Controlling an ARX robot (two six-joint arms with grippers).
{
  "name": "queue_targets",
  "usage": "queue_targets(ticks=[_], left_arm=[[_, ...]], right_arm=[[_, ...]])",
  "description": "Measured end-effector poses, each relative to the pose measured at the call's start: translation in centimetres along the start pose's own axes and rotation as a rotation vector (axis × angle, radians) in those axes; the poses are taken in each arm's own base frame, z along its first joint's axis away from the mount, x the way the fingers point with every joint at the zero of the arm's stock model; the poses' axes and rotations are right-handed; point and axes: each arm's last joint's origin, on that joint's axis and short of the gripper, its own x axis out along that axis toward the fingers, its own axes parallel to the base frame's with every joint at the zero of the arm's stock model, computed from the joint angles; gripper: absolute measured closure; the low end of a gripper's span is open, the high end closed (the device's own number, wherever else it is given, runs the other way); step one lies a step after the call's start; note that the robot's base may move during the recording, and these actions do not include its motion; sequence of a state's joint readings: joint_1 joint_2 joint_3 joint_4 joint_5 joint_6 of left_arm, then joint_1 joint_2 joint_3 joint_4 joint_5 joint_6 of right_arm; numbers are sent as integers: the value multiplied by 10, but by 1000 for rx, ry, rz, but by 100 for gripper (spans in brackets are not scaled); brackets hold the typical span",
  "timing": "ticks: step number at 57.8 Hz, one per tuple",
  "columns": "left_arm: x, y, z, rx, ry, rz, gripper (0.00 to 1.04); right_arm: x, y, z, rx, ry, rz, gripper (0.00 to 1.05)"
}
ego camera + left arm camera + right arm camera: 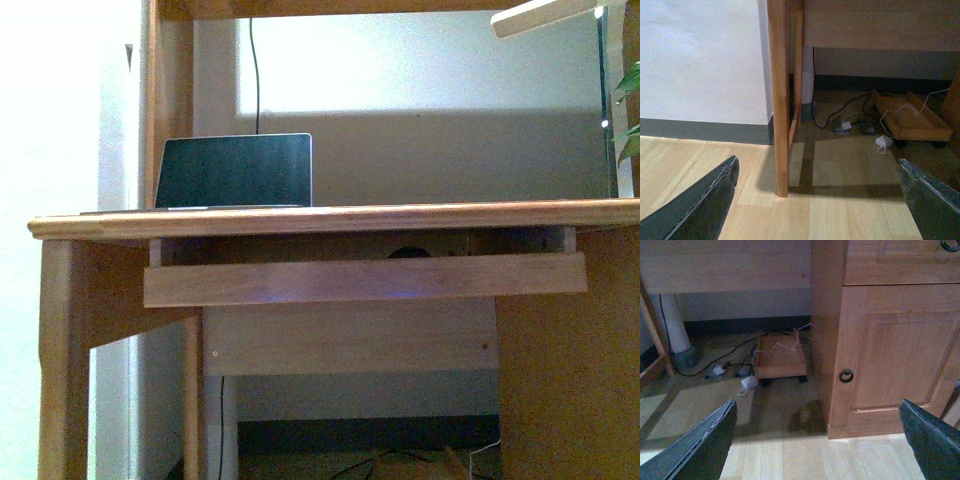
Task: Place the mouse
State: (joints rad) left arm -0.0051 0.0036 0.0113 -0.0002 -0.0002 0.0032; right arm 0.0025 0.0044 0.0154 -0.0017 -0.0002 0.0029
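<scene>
1 mouse, 1 laptop (L+R grippers spread).

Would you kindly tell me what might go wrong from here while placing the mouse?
1. The mouse barely peeks over the tray rail, under the desktop; reaching into that narrow gap may bump either board.
2. The left tool and right tool are open, low and facing the floor; neither wrist view shows the mouse, so the approach likely starts blind.

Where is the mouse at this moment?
Front view: only the dark top of the mouse shows, behind the tray rail under the desktop, lower right of the laptop.
</scene>
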Motion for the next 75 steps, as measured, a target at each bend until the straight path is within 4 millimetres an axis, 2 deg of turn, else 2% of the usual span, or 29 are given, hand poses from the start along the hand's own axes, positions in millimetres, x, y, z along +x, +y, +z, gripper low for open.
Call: queue_targets(ticks=[57,61,64,68,73,75], left_arm=[[0,0,0,0,0,0,8],[1,0,0,-80,135,-93,8],[5,1,-3,-128,242,-158,8],[11,4,-3,-145,281,-198,8],[27,15,9,-135,271,-203,8],[41,22,20,-93,242,-213,8]], right_arm=[[0,0,0,0,0,0,7],[0,0,0,0,0,0,7],[0,0,0,0,0,0,7],[0,0,0,0,0,0,7],[0,0,0,0,0,0,7],[0,0,0,0,0,0,7]])
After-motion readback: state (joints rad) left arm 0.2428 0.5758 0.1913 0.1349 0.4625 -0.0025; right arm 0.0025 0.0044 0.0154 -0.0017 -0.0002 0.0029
